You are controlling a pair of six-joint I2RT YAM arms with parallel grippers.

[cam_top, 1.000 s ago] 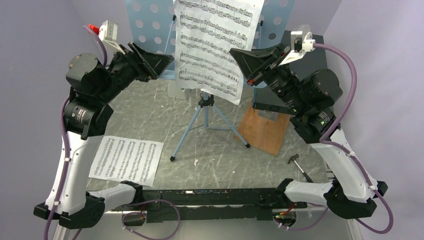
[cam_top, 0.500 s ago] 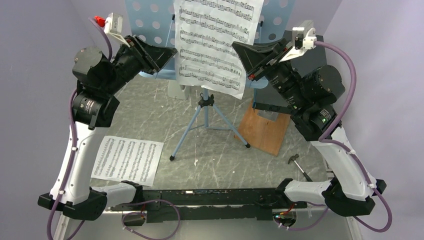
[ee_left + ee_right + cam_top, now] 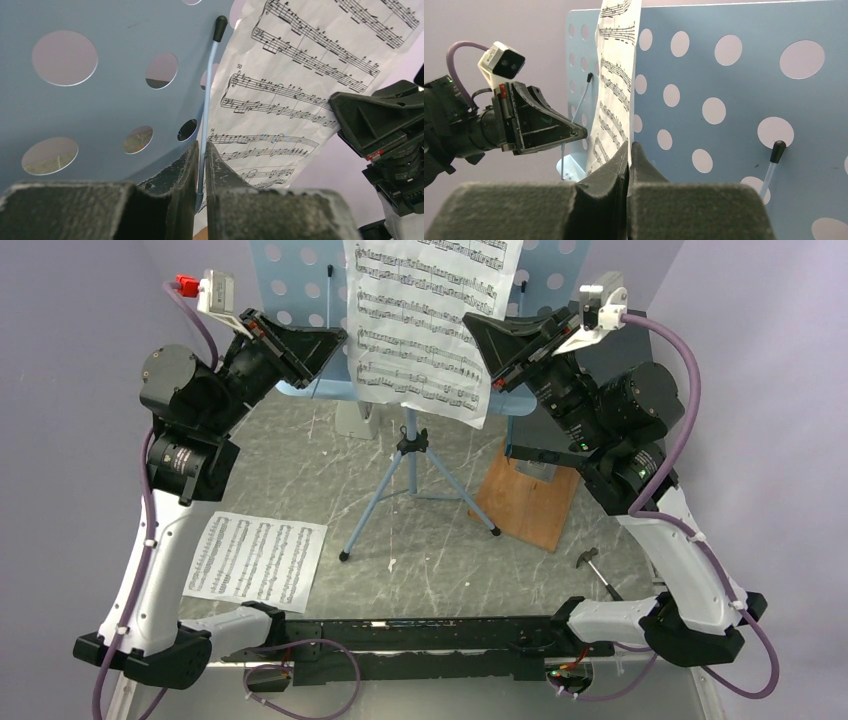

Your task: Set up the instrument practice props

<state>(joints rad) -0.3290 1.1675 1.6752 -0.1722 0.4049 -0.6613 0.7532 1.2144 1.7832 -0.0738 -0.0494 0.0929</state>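
The light blue perforated music stand (image 3: 290, 280) rises on tripod legs (image 3: 410, 490) at the back centre. A printed sheet-music page (image 3: 425, 320) hangs in front of its desk, and my right gripper (image 3: 475, 328) is shut on that page's right edge (image 3: 616, 90). My left gripper (image 3: 201, 150) is shut on the stand's thin blue page-holder wire (image 3: 207, 95), the one with the black tip, just left of the page. A second page (image 3: 255, 560) lies flat on the table at the near left. A grey-white metronome (image 3: 355, 420) stands behind the stand, partly hidden.
A wooden board (image 3: 528, 495) lies right of the tripod, under my right arm. A small hammer (image 3: 595, 565) rests at the near right. The stand's other page-holder wire (image 3: 772, 162) leans on the desk to the right. Purple walls close in on both sides.
My left gripper has closed around the page-holder wire. Both arms and the held page have risen slightly up the stand's desk.
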